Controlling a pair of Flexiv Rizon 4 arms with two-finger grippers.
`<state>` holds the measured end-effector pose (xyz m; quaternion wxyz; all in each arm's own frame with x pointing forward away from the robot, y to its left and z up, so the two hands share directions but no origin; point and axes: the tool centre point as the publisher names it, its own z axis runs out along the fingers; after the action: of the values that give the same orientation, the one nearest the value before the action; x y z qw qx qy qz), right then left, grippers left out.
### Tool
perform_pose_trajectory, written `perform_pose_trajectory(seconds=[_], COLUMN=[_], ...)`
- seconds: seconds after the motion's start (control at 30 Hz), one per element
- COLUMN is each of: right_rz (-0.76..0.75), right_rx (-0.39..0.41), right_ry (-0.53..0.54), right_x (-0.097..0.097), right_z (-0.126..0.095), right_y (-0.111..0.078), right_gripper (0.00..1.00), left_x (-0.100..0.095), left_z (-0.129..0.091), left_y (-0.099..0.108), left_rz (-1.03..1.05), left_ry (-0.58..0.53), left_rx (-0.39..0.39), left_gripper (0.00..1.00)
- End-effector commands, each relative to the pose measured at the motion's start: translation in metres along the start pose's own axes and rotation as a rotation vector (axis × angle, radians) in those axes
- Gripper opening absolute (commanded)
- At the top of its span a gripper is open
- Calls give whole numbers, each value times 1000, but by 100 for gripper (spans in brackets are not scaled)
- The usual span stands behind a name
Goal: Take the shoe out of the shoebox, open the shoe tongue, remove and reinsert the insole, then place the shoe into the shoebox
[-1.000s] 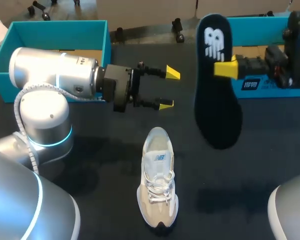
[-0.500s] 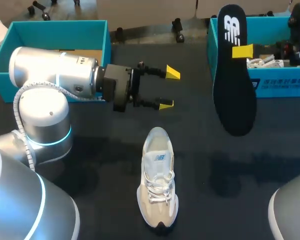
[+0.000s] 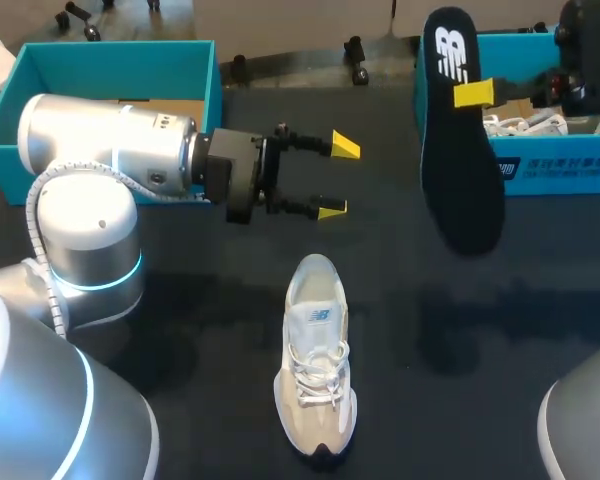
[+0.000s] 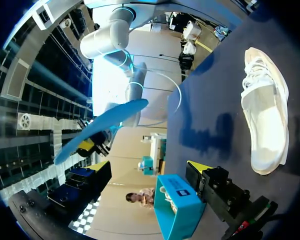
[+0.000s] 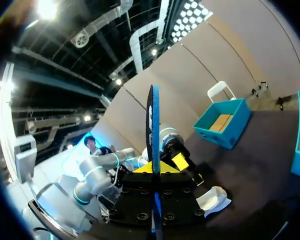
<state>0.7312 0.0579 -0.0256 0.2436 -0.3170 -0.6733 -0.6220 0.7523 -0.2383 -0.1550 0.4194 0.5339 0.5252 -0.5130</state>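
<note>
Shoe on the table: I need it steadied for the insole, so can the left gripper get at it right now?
Probably yes. The left gripper is open just beyond the shoe, with nothing between them. The right gripper holds the insole off to the side, clear of that path.

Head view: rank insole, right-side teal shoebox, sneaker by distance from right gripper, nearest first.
1. The dark flat insole, clamped in the right gripper itself.
2. The teal cardboard shoebox, table's right, beside it.
3. The beige lace-up sneaker, mid-table, towards the front.
</note>
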Motion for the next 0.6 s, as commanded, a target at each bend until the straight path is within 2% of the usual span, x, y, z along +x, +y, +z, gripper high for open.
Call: perform_pose_trajectory(seconds=[0.03,0.3,0.43,0.47,0.6], right_rz=[133,332,463,519,519], right_rx=[-29,-52,-47,-5,-5], right_ry=[54,65,76,47,47], right_x=[-39,-82,-94,-95,-95], right_z=[-13,-16,-13,-13,-13], right_y=[0,-5,-5,-4,-4], right_gripper=[0,0,0,0,0], left_x=[0,0,0,0,0], left_z=[2,2,2,2,2], left_y=[0,0,0,0,0], left_rz=[1,1,1,1,1], left_ry=[-1,-1,-1,-1,-1], left_rx=[-2,-2,-2,-2,-2], left_gripper=[100,100,100,100,100])
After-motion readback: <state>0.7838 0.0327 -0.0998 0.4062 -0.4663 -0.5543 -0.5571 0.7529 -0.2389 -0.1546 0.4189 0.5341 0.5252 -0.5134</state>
